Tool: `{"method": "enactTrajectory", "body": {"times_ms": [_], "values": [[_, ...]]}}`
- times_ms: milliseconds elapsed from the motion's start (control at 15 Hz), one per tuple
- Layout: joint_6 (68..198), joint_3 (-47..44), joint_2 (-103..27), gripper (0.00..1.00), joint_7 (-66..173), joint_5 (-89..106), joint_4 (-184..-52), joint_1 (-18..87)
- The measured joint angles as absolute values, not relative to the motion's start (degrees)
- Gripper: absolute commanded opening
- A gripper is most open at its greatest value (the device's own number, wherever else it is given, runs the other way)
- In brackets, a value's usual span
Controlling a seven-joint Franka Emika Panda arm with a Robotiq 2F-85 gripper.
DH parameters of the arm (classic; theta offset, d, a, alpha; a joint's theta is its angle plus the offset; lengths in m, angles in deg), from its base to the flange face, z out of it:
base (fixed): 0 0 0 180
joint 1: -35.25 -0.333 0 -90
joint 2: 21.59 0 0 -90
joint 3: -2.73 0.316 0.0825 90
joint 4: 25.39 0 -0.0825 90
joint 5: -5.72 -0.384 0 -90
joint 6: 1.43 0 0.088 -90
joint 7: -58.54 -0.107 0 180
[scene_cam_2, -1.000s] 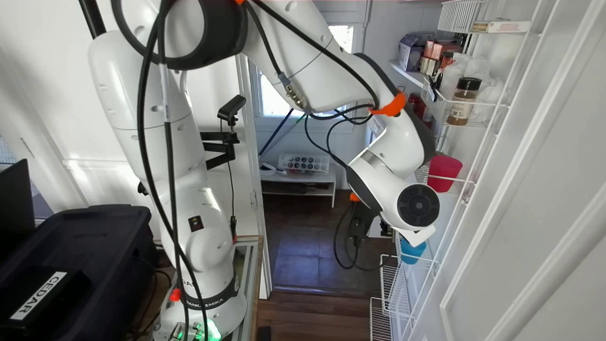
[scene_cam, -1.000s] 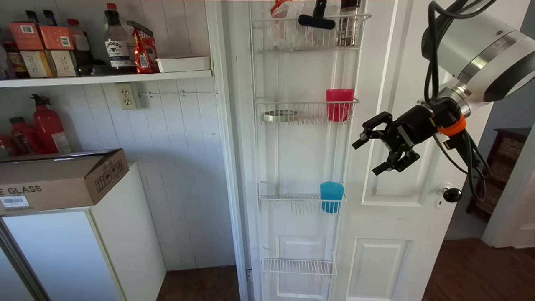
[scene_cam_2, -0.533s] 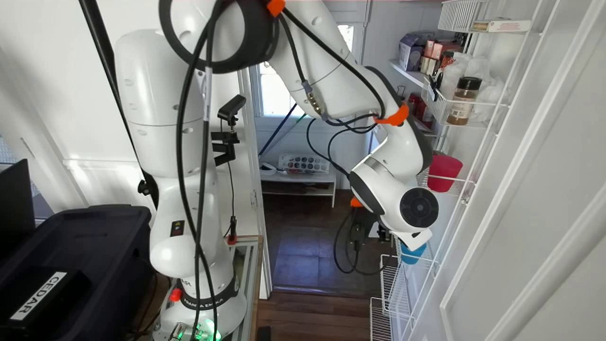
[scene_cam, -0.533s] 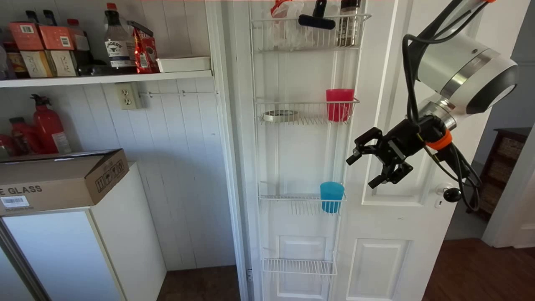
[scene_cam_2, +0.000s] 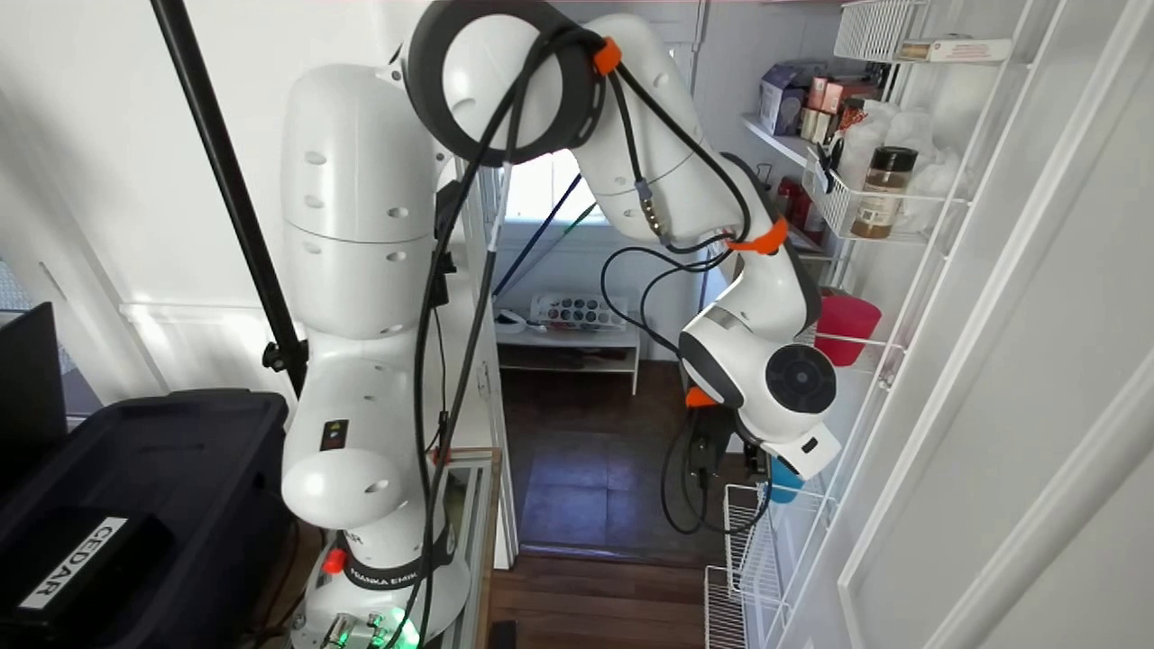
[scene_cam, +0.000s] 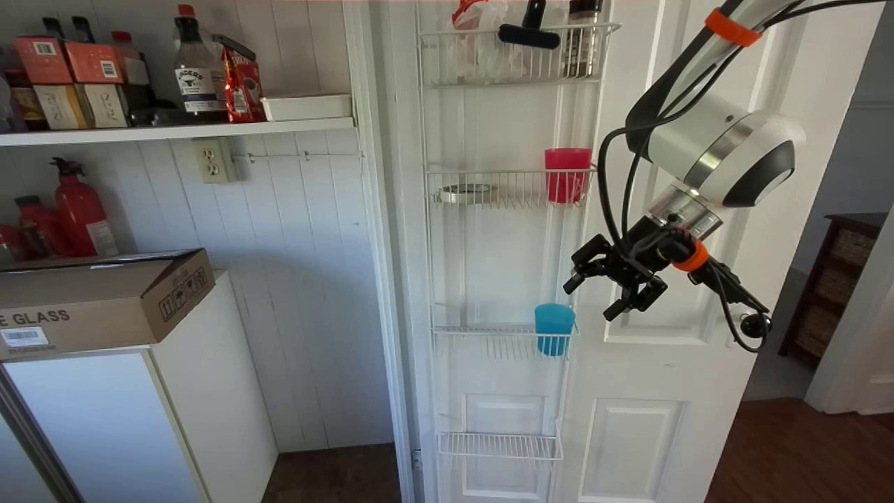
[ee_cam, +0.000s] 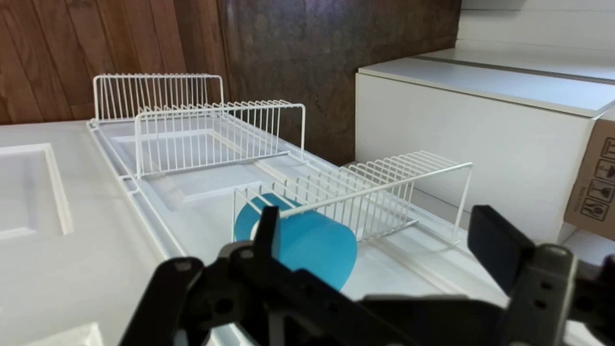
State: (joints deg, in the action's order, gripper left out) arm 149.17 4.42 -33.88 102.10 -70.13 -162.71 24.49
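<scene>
Beside a wall of white boards (scene_cam: pixel 314 223), we see a white panelled door (scene_cam: pixel 656 370) hung with a tiered white wire rack (scene_cam: pixel 501 446). Nearby, a white shelf (scene_cam: pixel 209 131) carries orange and cream boxes (scene_cam: pixel 98 63) and a red-capped bottle (scene_cam: pixel 200 77), a brown cardboard box (scene_cam: pixel 77 314) lies on a white cabinet (scene_cam: pixel 209 377), and a brown wood-plank floor (scene_cam_2: pixel 595 599) runs below.

At the end of a white robot arm (scene_cam_2: pixel 356 270), the black two-fingered gripper (scene_cam: pixel 591 298) holds its jaws spread wide with nothing in their grip, its tips near a smooth blue tumbler-shaped cup (scene_cam: pixel 555 318) but apart from it. That cup stands upright at one end of a rack tier, with a pinkish-red cup (scene_cam: pixel 568 159) one tier up. In the wrist view, we look past the widely parted fingers (ee_cam: pixel 497 245) to the blue cup, partly hidden behind one of them.
</scene>
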Motion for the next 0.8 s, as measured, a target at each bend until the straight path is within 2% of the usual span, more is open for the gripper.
{"method": "enactTrajectory", "body": {"times_ms": [800], "values": [[164.75,5.82,-43.68,1.0,105.67,-70.13,-154.78,21.57]]}}
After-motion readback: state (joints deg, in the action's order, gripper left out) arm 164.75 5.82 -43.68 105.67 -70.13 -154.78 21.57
